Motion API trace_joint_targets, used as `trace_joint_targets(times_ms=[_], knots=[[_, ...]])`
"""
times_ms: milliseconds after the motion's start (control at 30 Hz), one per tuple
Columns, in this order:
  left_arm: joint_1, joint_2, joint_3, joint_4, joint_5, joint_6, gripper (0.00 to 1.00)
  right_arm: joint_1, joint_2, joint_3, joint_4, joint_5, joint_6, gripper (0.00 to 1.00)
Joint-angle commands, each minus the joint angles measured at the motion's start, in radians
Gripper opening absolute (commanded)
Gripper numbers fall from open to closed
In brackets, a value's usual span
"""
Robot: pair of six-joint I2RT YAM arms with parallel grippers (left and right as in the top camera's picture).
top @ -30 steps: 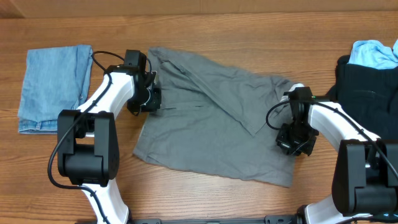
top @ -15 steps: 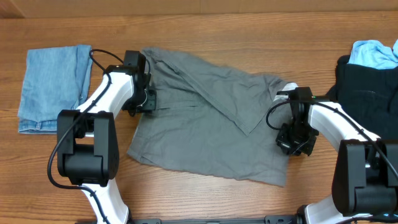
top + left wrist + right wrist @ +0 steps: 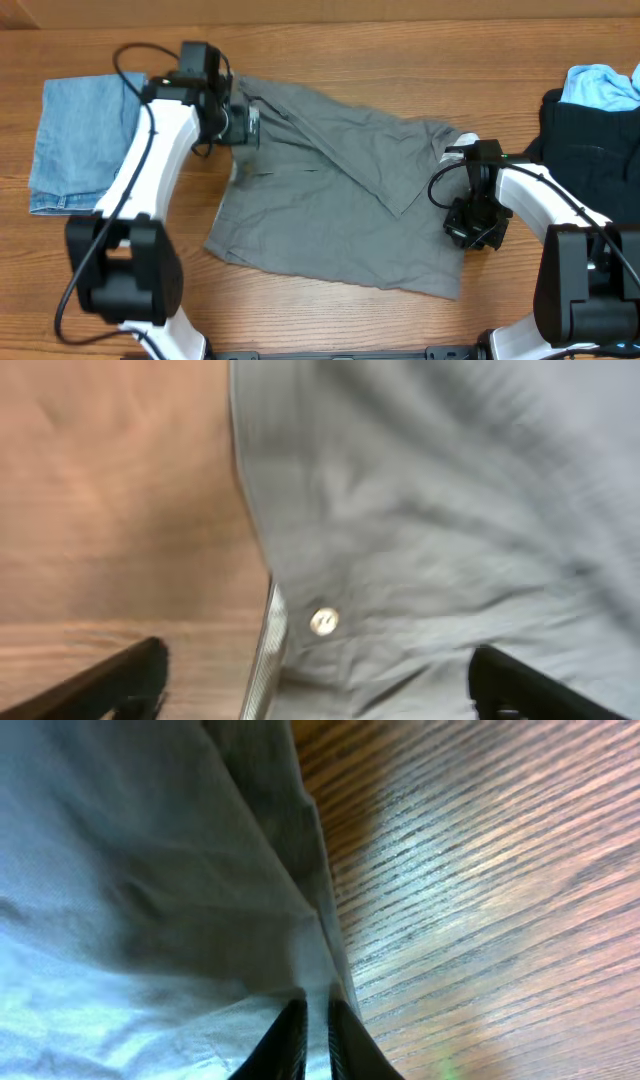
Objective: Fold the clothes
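The clothes, grey shorts [image 3: 340, 200], lie spread across the middle of the table with one flap folded diagonally over the top. My left gripper [image 3: 240, 125] hovers open above the waistband at the upper left corner. In the left wrist view its dark fingertips [image 3: 125, 678] stand far apart over the grey shorts [image 3: 430, 510], with the waistband button [image 3: 323, 622] between them and nothing held. My right gripper [image 3: 470, 225] is at the cloth's right edge. In the right wrist view it [image 3: 318, 1035] is shut on a thin fold of the grey shorts [image 3: 150, 870].
A folded blue denim garment [image 3: 85, 140] lies at the far left, close to my left arm. A black garment [image 3: 590, 140] with a light blue cloth [image 3: 600, 85] behind it sits at the far right. Bare wood shows along the front edge.
My left gripper has opened, let go of the waistband and lifted back toward the upper left. The shorts slid slightly left earlier. The right gripper has stayed put.
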Motion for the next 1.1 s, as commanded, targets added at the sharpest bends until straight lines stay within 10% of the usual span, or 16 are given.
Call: trace_joint_targets(times_ms=[0, 467, 600, 1067], knots=[[0.005, -0.032, 0.022, 0.016, 0.029, -0.005, 1.0, -0.008, 0.003, 0.022, 0.013, 0.01, 0.0, 0.2], [-0.005, 0.19, 0.002, 0.009, 0.214, -0.007, 0.86, -0.008, 0.003, 0.022, 0.018, 0.009, -0.003, 0.16], [-0.005, 0.177, 0.003, 0.001, 0.217, -0.033, 1.0, -0.001, -0.026, 0.06, -0.016, 0.01, -0.007, 0.07], [0.013, -0.001, 0.003, 0.003, 0.076, -0.123, 1.0, 0.232, -0.349, 0.26, 0.006, -0.167, -0.322, 0.14]])
